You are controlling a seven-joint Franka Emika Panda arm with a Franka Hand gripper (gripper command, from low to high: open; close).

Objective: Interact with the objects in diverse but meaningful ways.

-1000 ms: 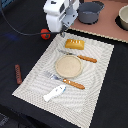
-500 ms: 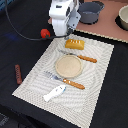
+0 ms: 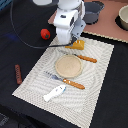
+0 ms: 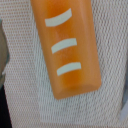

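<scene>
- Nearest in the exterior view: white toy fish (image 3: 54,92) lying flat at the near edge of the striped placemat (image 3: 102,82); apart from all cutlery, open to a grasp from above.
- Beside and just beyond the fish: orange-handled fork (image 3: 65,80) laid diagonally, tines toward the exterior view's left, placed as in a table setting against the near side of the plate.
- Off the mat, on the dark tabletop (image 3: 15,35) at the exterior view's left: thin dark-brown sausage (image 3: 18,73), lying lengthwise, well apart from the rest.
- Centre of mat: round tan plate (image 3: 67,66), bare, likely intended as a target for the toy foods.
- Past the plate: orange-handled knife (image 3: 82,57), laid along the far side of the plate.
- Further back: yellow-orange bread block (image 4: 67,47) with three pale curved marks, resting flat on the mat weave; fills the wrist view, so the camera sits directly above it and close.
- Gripper (image 3: 73,41) positioned over that block, probably for a top-down pick; jaws open.
- Left of the arm in the exterior view: red tomato (image 3: 45,33) on the tabletop, off the mat.
- Farthest: dark grey pot (image 3: 93,11) and a pale bowl (image 3: 122,18) on the pink surface.
</scene>
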